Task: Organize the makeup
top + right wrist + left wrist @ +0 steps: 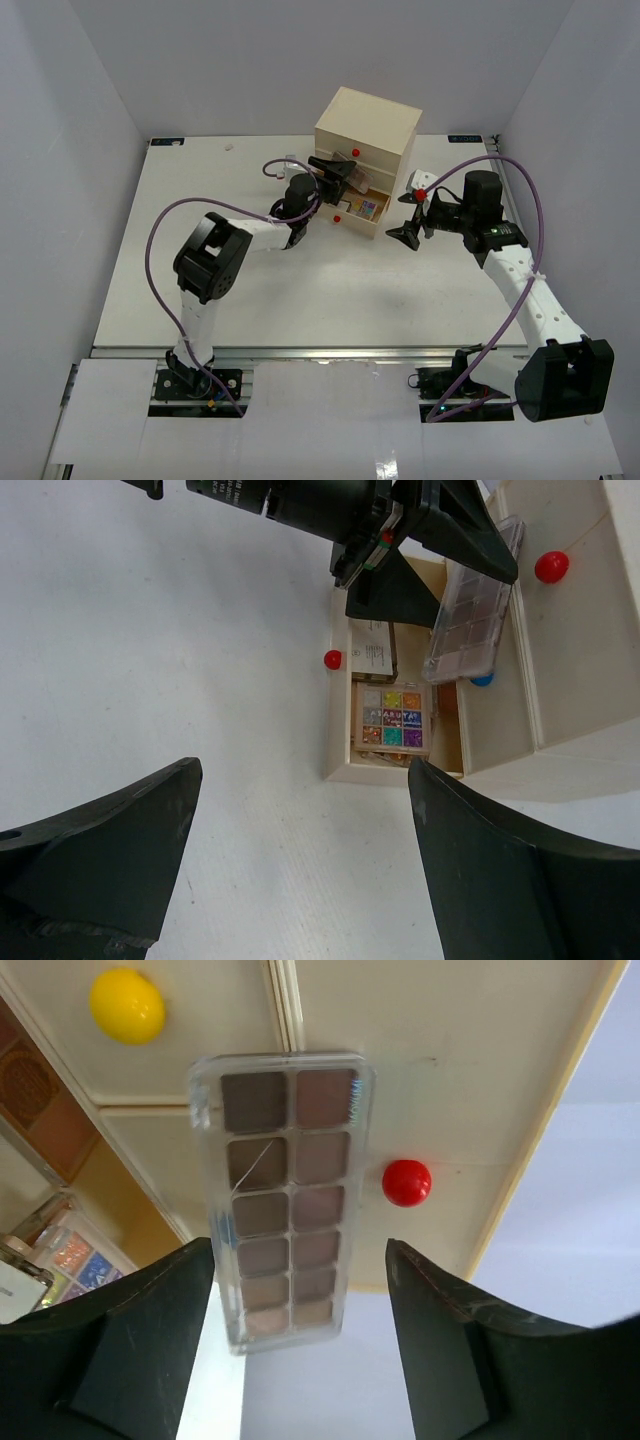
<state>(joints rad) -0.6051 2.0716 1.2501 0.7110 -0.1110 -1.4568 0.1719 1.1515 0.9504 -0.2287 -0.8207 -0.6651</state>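
A long clear eyeshadow palette (280,1195) with brown shades lies against the front of the cream chest (366,125), beside a red knob (406,1182). My left gripper (300,1252) is open around the palette's near end. The left finger is close beside the palette and the right finger stands well apart from it. In the right wrist view the same palette (470,600) leans over the middle drawer, just under the left gripper (450,535). My right gripper (300,780) hangs open and empty over bare table, to the right of the pulled-out bottom drawer (338,720).
The bottom drawer holds a colourful glitter palette (392,720) and a white box (372,650). A yellow knob (127,1005) and a blue knob (482,680) sit on the chest front. Both arms reach toward the chest (366,125), the right gripper (408,215) at its right corner.
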